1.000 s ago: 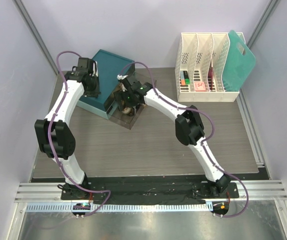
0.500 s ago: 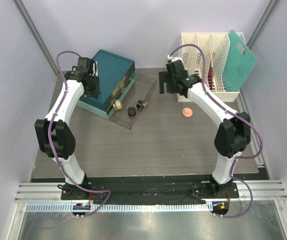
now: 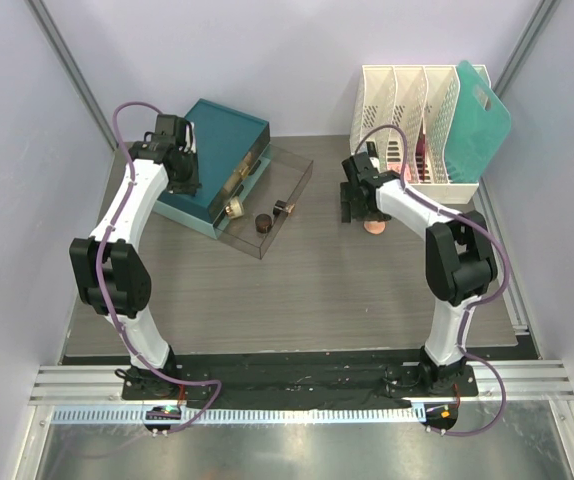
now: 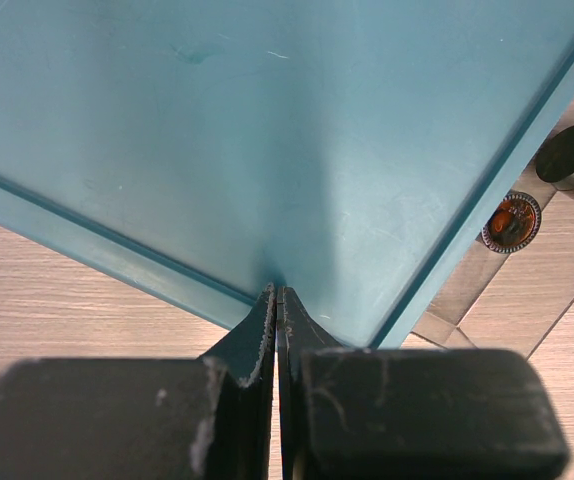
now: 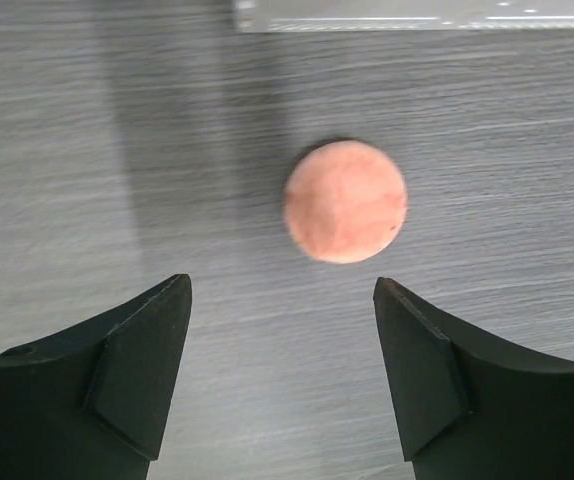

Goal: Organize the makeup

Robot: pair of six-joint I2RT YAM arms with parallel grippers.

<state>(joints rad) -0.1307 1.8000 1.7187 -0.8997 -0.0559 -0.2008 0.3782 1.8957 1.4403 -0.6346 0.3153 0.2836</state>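
Note:
A peach round compact (image 3: 375,226) lies on the table in front of the white rack. In the right wrist view the compact (image 5: 346,201) sits just ahead of my right gripper (image 5: 282,290), which is open and empty, slightly right of its centre line. My right gripper (image 3: 352,210) hovers just left of the compact. A dark-brown jar (image 3: 263,223), a black-capped jar (image 3: 285,208) and a small gold-topped piece (image 3: 234,209) lie in the clear pulled-out drawer (image 3: 292,180). My left gripper (image 4: 277,297) is shut and empty, its tips against the teal drawer box (image 4: 267,130).
The teal drawer box (image 3: 222,135) stands at the back left with my left gripper (image 3: 184,178) at its left side. The white slotted rack (image 3: 407,100) at the back right holds small items, and a teal board (image 3: 482,120) leans on it.
My right gripper left the clear drawer, swung right toward the rack, then came down beside the peach compact. The left arm has not moved.

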